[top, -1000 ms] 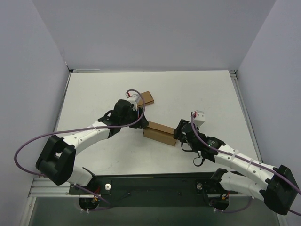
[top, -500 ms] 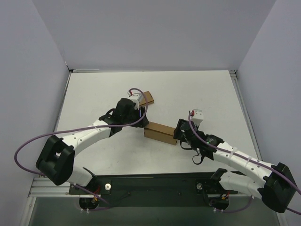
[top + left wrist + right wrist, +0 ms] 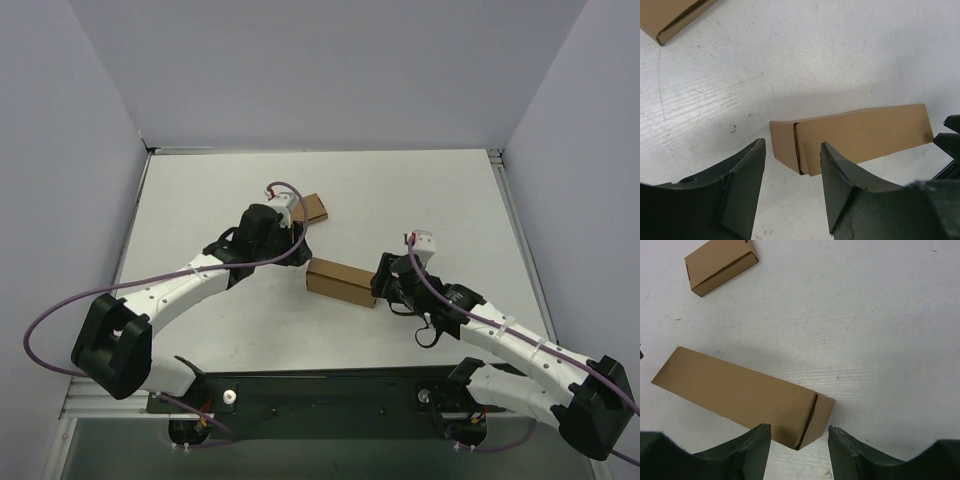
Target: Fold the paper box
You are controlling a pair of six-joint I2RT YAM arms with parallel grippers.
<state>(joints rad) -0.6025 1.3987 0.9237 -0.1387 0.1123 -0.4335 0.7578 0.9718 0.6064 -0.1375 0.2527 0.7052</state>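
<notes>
The paper box [image 3: 340, 281] lies on the white table as a long closed brown carton, angled slightly. My left gripper [image 3: 298, 246] hovers just off its left end, open and holding nothing. In the left wrist view that end of the paper box [image 3: 860, 132], with its tucked flap seam, sits just beyond my left gripper [image 3: 792, 145]. My right gripper [image 3: 380, 284] is at the opposite end, also open. The right wrist view shows the paper box [image 3: 740, 390] with its end corner reaching towards the gap of my right gripper [image 3: 800, 427], touching neither finger.
A smaller flat brown box [image 3: 312, 208] lies behind the left wrist, also seen as the small box [image 3: 720, 265] and the small box [image 3: 670, 17]. Grey walls enclose the table on three sides. The right arm's dark fingers [image 3: 950, 145] show at the carton's far end.
My left gripper has barely moved from the carton's left end. The right wrist has shifted slightly right. The carton has barely moved.
</notes>
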